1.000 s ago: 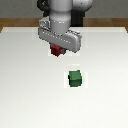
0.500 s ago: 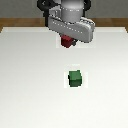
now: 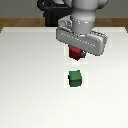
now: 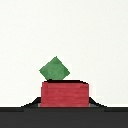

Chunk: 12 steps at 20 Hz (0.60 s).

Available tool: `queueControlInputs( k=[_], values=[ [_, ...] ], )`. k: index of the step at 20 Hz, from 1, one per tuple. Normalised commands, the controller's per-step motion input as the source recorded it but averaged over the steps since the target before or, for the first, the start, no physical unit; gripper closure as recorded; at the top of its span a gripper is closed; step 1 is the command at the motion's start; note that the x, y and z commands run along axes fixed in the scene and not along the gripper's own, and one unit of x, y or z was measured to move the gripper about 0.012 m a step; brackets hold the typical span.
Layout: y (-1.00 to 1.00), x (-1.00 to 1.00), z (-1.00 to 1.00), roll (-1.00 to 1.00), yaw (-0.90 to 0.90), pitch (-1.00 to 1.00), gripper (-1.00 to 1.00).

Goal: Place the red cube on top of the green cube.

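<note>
The small dark red cube [image 3: 76, 53] hangs above the white table, held between the fingers of my gripper [image 3: 76, 54], which is shut on it. The slightly larger green cube [image 3: 75, 78] rests on the table, just nearer the camera than the red cube in the exterior view and apart from it. In the wrist view the red cube [image 4: 65, 94] fills the space between the jaws, and the green cube [image 4: 55, 69] shows beyond it, turned corner-on. The fingers themselves are mostly hidden by the gripper body.
The white table [image 3: 25, 85] spreads out around both cubes. The arm's dark base [image 3: 50, 15] stands at the table's far edge. A brown floor strip shows behind it.
My gripper, with the red cube in it, has travelled toward the exterior view's right and nearer the green cube. The green cube has not moved.
</note>
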Motion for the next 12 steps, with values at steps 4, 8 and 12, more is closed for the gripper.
queueControlInputs(
  k=[4, 8, 12],
  values=[
    [0.00, 0.25, 0.00, 0.00, 0.00, 0.00, 1.00],
    [0.00, 0.25, 0.00, 0.00, 0.00, 0.00, 1.00],
    [0.00, 0.25, -0.50, 0.00, 0.00, 0.00, 1.00]
  ],
)
